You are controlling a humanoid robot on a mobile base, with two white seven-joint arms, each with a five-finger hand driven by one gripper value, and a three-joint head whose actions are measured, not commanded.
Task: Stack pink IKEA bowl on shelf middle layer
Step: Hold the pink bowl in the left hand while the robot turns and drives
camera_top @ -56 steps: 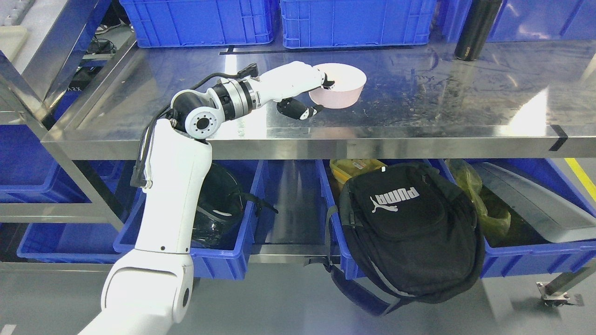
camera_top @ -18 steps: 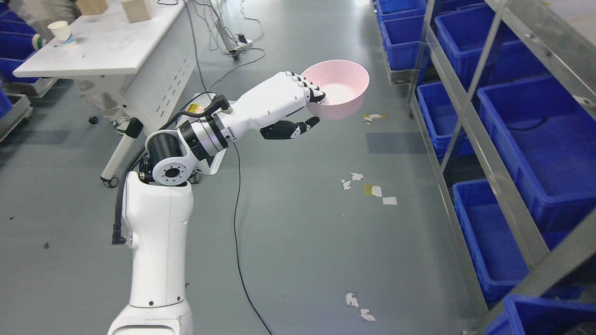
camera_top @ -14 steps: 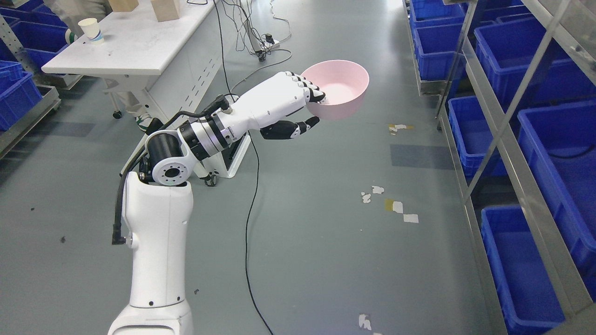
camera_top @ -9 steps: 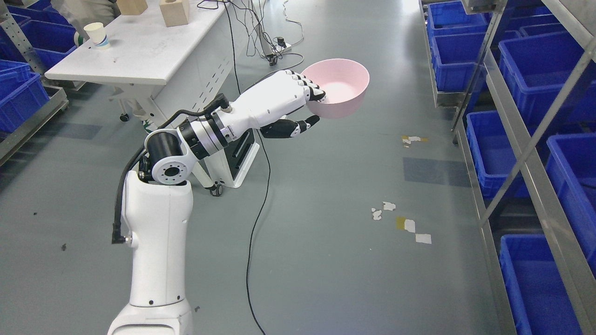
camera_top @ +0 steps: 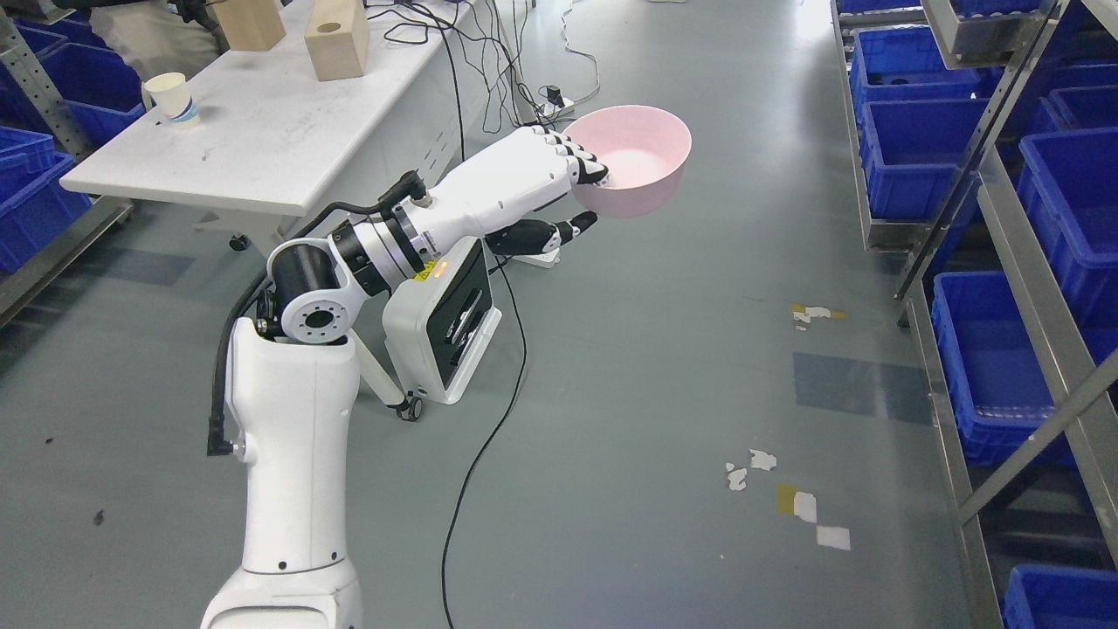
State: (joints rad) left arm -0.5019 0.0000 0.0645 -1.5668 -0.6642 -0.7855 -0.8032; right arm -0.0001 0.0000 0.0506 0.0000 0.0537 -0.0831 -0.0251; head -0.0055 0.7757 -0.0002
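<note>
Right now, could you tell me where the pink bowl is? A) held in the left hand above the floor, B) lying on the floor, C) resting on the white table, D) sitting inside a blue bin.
A: the left hand grips the rim of the pink bowl, with grey floor beneath it.

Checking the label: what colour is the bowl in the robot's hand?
Pale pink, inside and out: the bowl, seen in the head view.

Bright, even overhead light fills the frame, strongest at the top centre, where the grey floor washes pale. Shadows are soft and faint, darkest under the white table at upper left. Focus is sharp throughout; the shelf rails at right splay with wide-angle slant.
</note>
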